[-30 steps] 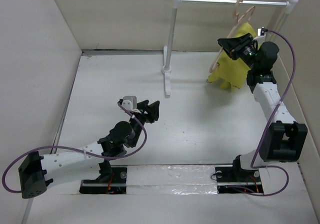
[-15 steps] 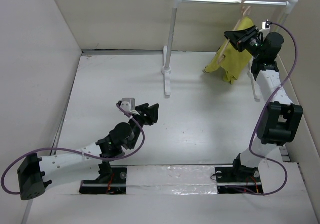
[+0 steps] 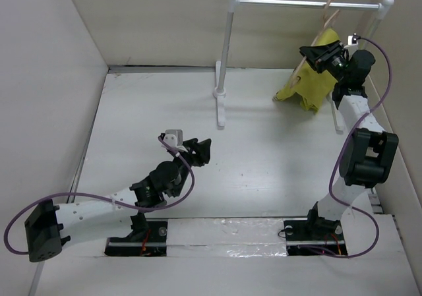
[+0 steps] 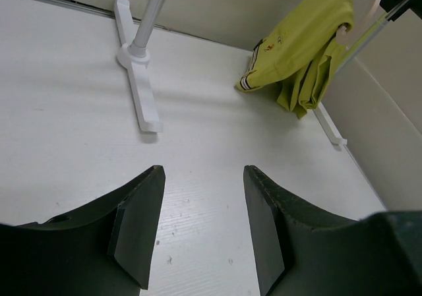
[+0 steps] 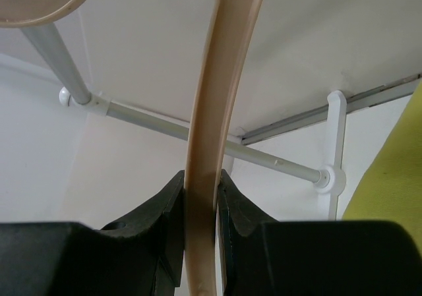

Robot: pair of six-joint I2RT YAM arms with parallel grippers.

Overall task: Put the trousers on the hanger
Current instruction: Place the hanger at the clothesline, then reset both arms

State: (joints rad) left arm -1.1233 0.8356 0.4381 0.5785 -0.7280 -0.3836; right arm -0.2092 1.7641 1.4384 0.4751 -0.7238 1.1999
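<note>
The trousers (image 3: pixel 315 85) hang folded over the hanger (image 5: pixel 208 144) at the upper right of the overhead view. They ride a little lower than a second ago, and their striped waistband end trails down toward the desk (image 3: pixel 264 151). Your right hand (image 3: pixel 320 51) is clenched on the hanger's beige arm, which fills the gap between the fingers in the wrist view. The hook is at the level of the rail (image 3: pixel 303 3) and crosses it from above, but whether it is seated over the rail cannot be told. So the draping looks done, and what remains is likely hanging and letting go.

Room is tight there, with the rack's right post (image 3: pixel 380 16) and the side wall just beside your wrist. Your left hand (image 4: pixel 201 204) is released and holds nothing, low at centre left and well apart from the rack, with bare desk ahead.
</note>
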